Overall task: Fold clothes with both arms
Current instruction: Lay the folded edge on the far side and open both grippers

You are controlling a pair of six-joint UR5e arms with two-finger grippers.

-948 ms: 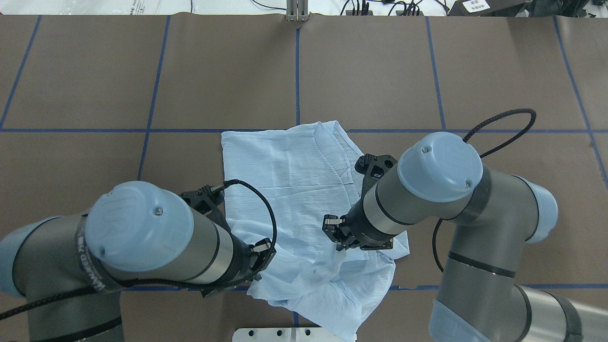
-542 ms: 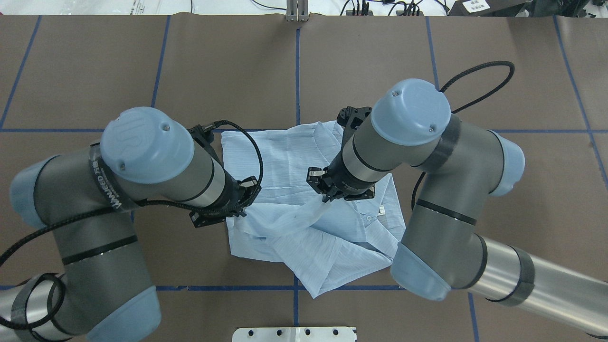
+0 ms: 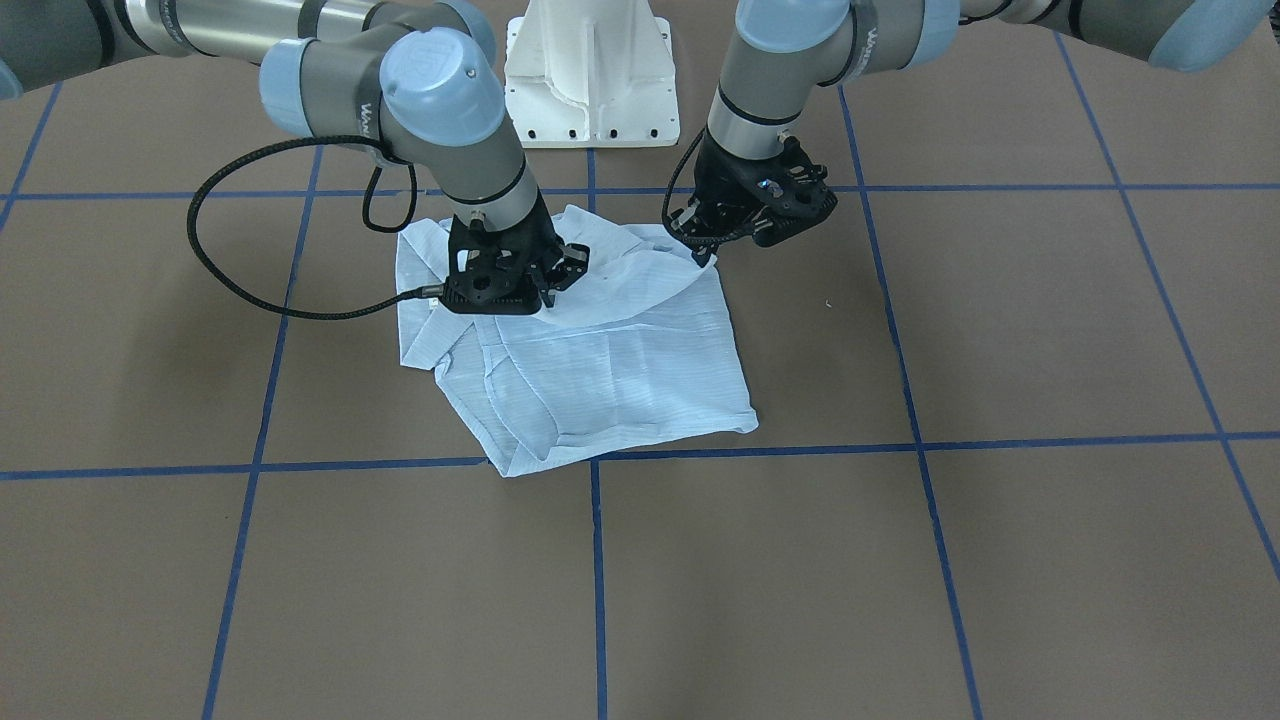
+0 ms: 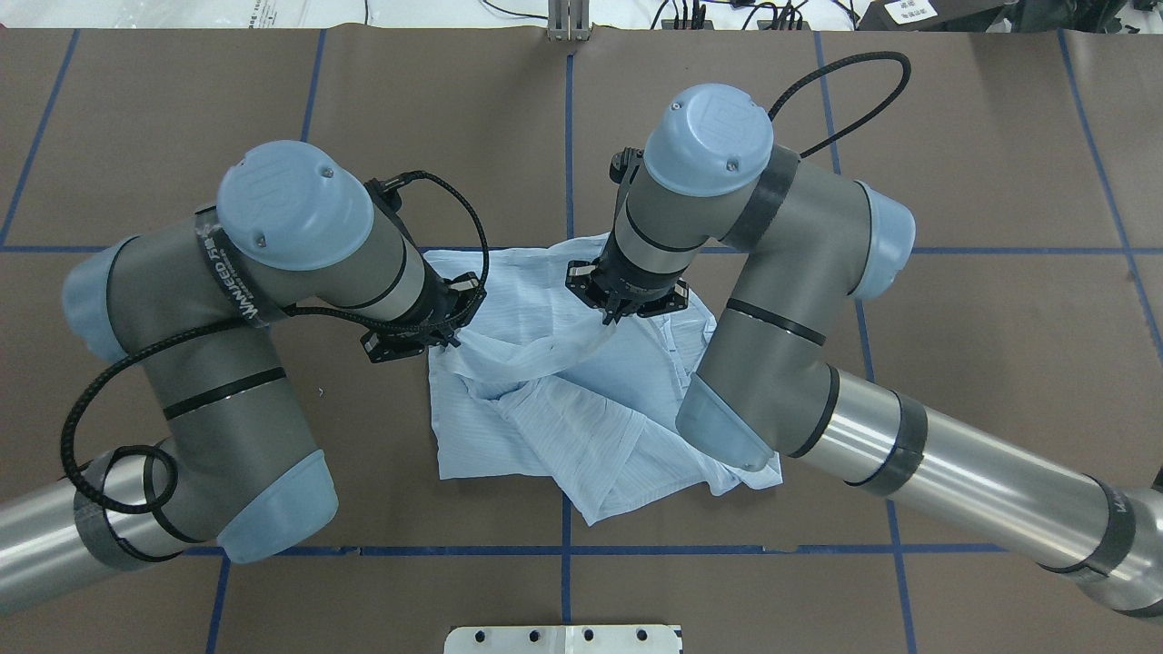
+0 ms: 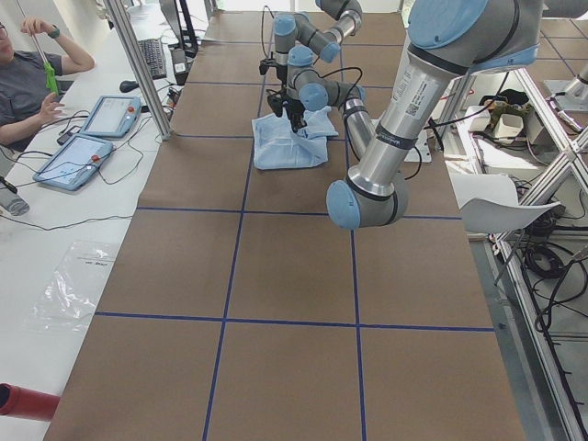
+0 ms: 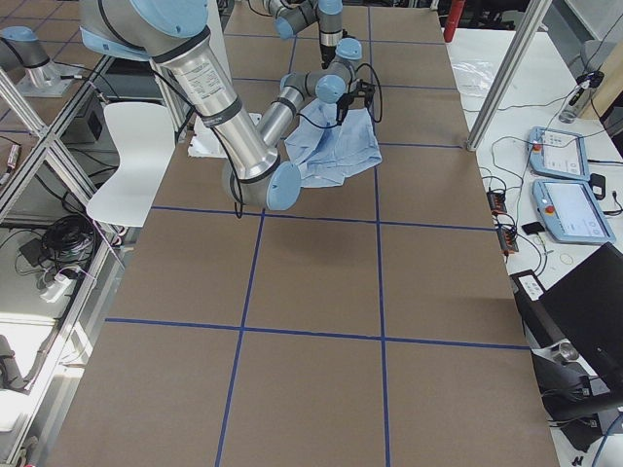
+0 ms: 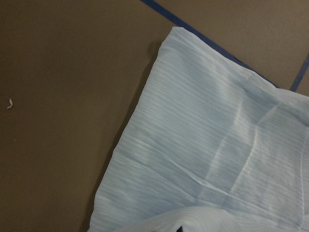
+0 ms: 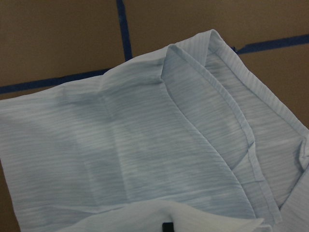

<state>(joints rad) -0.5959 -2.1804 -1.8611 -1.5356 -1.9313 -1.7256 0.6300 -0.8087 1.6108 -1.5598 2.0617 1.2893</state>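
Observation:
The light blue striped shirt (image 4: 563,427) lies rumpled and partly folded on the brown table, also seen in the front view as a shirt (image 3: 620,370). My left gripper (image 4: 452,341) is shut on a pinch of its fabric at the shirt's left side. My right gripper (image 4: 611,318) is shut on fabric near the far middle. A raised band of cloth stretches between them. In the front view the left gripper (image 3: 703,255) is on the right and the right gripper (image 3: 548,298) on the left. Both wrist views look down on the flat shirt (image 7: 207,145) (image 8: 145,145).
The table (image 4: 182,136) is brown with blue tape lines. The white pedestal base (image 3: 590,70) stands at the robot's edge. A person (image 5: 28,83) sits by tablets beside the table's far side, and a white chair (image 6: 131,146) stands behind the robot.
Both grippers have moved away from the robot's base toward the shirt's far edge, carrying the held fabric over the rest of the shirt. The shirt's near part has been drawn forward.

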